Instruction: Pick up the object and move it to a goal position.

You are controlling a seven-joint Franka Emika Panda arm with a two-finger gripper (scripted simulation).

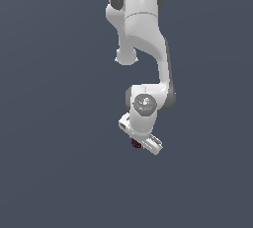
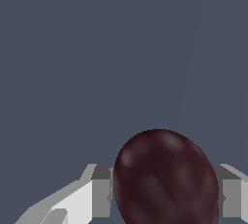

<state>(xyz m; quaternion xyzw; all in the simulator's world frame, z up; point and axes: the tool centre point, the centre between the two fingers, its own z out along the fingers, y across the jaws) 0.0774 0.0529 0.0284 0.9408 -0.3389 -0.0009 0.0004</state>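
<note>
Ball [image 2: 167,179], dark maroon, faintly mottled, roughly round, pinched between the white fingers [image 2: 101,191].

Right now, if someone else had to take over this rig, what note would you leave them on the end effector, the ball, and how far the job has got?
End effector: pointing down, with its fingers on either side of the maroon ball. It looks shut on the ball, though actual contact is hard to confirm.
Ball: sits between the fingers in the wrist view; in the exterior view only a small dark patch shows under the white hand.
Done: the reach, and probably the grasp.
Left: carry the ball to the goal. No goal marker shows in either view, so confirm the target first.
</note>
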